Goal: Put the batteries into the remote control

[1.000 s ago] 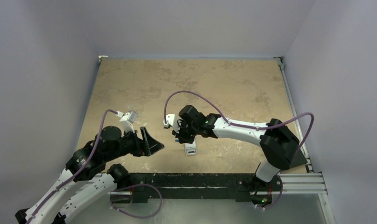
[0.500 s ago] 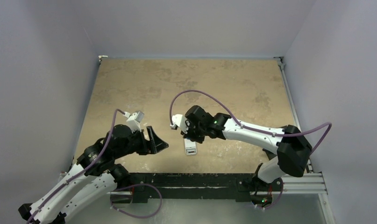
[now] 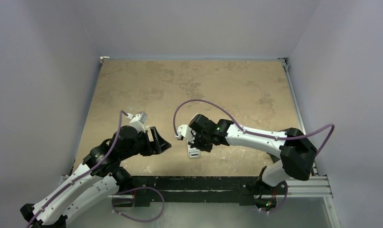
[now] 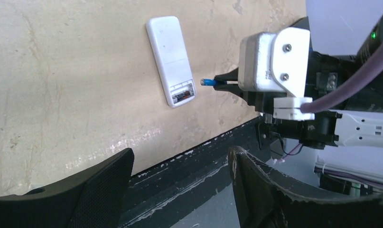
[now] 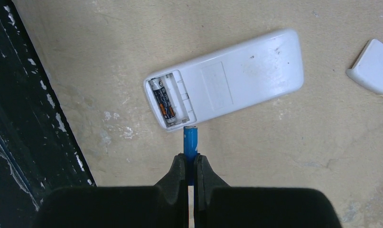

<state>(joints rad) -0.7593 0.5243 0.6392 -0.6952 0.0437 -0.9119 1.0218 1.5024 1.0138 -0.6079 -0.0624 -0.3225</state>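
right gripper [image 5: 190, 161]: fingers pressed together, pinching the blue battery [image 5: 190, 138] by its lower end; bottom centre of the right wrist view.
blue battery: upright in frame, free tip right at the long edge of the remote control [image 5: 237, 76], by the open compartment. Contact or a small gap, can't tell.
remote control: back up, flat on the table [image 5: 284, 142], centre of frame, near the black front rail [image 5: 18, 118].
dark battery [image 5: 162, 102]: lying in the compartment, in the slot nearer the remote's end.
left gripper [image 4: 180, 156]: jaws spread wide, nothing between them; bottom of the left wrist view, well apart from the remote.
cover piece [image 5: 373, 66]: white, on the table at the upper right edge, apart from the remote.
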